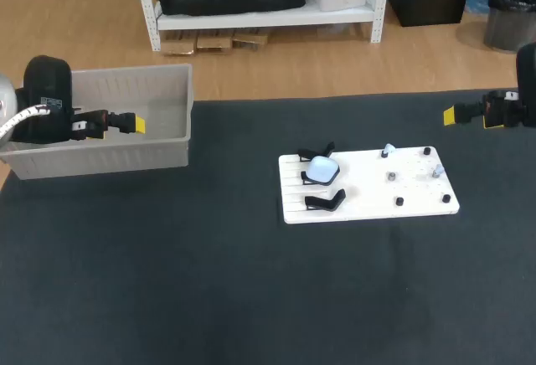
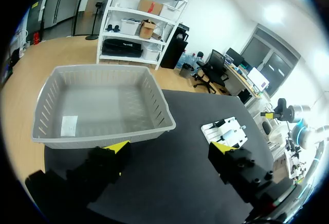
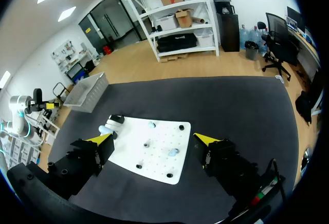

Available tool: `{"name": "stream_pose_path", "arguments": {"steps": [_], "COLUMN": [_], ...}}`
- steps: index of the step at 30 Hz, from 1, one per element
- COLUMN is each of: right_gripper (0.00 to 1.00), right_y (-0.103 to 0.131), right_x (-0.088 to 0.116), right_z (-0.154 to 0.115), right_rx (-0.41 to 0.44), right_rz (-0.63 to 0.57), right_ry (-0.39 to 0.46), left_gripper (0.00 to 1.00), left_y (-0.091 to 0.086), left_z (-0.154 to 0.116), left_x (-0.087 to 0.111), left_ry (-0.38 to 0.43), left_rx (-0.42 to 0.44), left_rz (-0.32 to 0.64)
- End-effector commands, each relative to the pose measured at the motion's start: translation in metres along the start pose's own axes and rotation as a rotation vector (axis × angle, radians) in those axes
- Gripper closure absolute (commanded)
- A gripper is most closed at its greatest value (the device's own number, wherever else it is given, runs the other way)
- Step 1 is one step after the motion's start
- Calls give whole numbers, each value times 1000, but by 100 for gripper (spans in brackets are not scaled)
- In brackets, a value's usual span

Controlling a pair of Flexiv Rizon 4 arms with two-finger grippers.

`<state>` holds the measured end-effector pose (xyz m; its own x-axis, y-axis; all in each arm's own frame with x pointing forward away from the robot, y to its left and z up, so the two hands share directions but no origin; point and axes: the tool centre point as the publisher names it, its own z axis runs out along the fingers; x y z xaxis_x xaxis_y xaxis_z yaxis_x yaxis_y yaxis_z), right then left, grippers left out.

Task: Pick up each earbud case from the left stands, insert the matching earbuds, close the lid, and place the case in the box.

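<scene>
A pale blue earbud case sits among black stands at the left end of a white board. Small earbuds rest on the board's right half. My left gripper hangs open over the grey box, far from the board. In the left wrist view the open gripper looks down on the box. My right gripper is open above the table, beyond the board's right end. In the right wrist view the gripper faces the board, the case and an earbud.
The box stands at the table's far left and looks empty inside. Black pegs dot the board. Dark mat covers the table in front of the board and the box.
</scene>
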<state>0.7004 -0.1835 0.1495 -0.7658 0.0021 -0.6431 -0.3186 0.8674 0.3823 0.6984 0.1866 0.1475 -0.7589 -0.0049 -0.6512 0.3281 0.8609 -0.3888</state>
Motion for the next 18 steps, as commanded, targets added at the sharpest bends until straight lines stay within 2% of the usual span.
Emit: {"name": "stream_pose_path", "arguments": {"steps": [1,14,18], "right_gripper": [0,0,0], "right_y": [-1,-1,-1], "right_x": [0,0,0], "right_z": [0,0,0], "right_rx": [-4,-4,-4], "right_rz": [-1,-1,-1], "right_ry": [0,0,0], "left_gripper": [0,0,0], "left_y": [-2,-2,-7], "left_z": [0,0,1], "left_x": [-2,-2,-2], "left_ry": [9,9,16], "left_rx": [-9,-9,18], "left_rz": [-2,-2,26]}}
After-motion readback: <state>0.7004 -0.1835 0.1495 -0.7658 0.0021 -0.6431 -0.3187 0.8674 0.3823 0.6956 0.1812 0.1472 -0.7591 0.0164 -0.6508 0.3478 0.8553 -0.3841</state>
